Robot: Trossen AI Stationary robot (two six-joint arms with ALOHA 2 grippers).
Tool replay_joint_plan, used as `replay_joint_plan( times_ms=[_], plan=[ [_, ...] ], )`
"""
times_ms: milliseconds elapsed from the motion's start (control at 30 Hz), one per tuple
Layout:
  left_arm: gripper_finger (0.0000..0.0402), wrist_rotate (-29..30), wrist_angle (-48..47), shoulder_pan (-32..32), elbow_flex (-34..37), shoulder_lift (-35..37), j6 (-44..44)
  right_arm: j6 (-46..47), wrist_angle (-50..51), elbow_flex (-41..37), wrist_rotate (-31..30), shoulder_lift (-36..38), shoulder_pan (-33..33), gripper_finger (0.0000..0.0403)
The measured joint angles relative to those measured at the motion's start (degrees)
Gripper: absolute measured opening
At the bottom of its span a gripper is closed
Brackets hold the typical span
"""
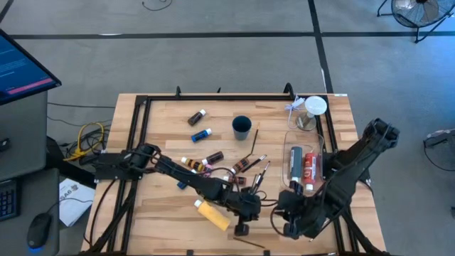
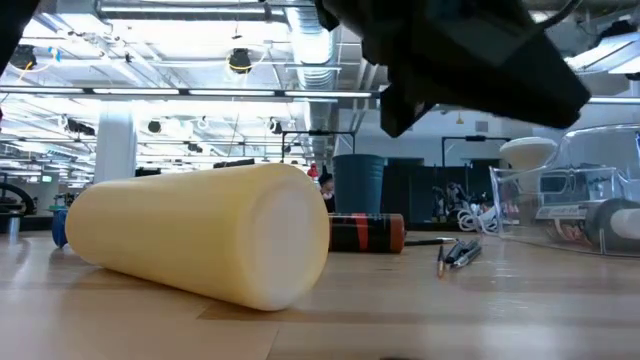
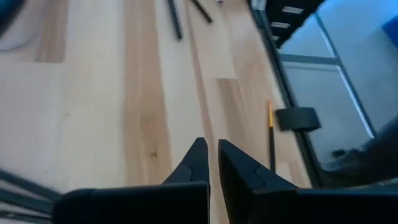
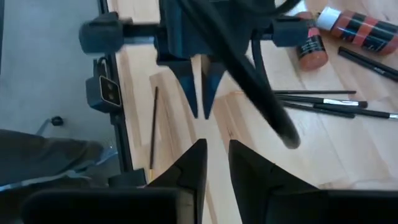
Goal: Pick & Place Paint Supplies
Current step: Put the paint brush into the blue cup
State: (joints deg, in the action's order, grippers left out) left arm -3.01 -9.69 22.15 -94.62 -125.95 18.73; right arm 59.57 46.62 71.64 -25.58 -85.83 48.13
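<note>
The big yellow bottle lies on its side near the table's near edge and looms large in the left half of the low view. Small tubes and thin dark brushes are scattered over the middle of the table. One more brush lies along the near edge, also visible in the left wrist view. My left gripper hangs just right of the yellow bottle, pointing down, fingers almost together with nothing between them. My right gripper hovers right of it, a narrow gap between its fingers, and it faces the left gripper.
A clear tray holding tubes sits at the right, with a clear jar with a white lid behind it. A dark cup stands at the centre far side. A black frame rail borders the table. Bare wood shows under both grippers.
</note>
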Motion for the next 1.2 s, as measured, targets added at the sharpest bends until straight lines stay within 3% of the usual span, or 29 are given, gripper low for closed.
replay_joint_plan(
  times_ms=[400, 567, 767, 900, 967, 1033, 1200],
  plan=[
    [0.0013, -4.0, -8.4, 2.2, 0.0, 0.0, -4.0, 0.9, -9.2, 0.0, 10.7, -12.2, 2.9, 0.0062],
    [0.0035, -4.4, -8.6, 5.4, 0.0, 0.3, -6.1, 2.3, -11.2, 0.0, 11.2, -13.8, 2.8, 0.0062],
    [0.004, 8.8, -10.6, 8.8, 0.0, 7.3, -6.3, 2.0, -10.9, 0.0, 10.1, -13.8, 2.6, 0.0062],
    [0.0022, 19.8, -20.6, 8.1, -0.1, 14.2, -8.1, 2.0, -10.9, 0.0, 7.5, -13.8, 2.0, 0.0062],
    [0.0008, 21.4, -25.5, 6.6, 0.0, 19.1, -7.2, 1.9, -10.9, 0.0, 6.7, -13.8, 1.4, 0.0062],
    [0.0003, 18.5, -26.5, 4.2, 0.0, 25.3, -4.3, 1.9, -10.9, 0.0, 6.2, -13.8, 0.7, 0.0062],
    [0.0001, -0.5, -16.7, -0.7, 0.0, 39.5, 0.0, 0.2, -11.0, 0.0, 6.0, -13.8, -1.8, 0.0062]
  ],
)
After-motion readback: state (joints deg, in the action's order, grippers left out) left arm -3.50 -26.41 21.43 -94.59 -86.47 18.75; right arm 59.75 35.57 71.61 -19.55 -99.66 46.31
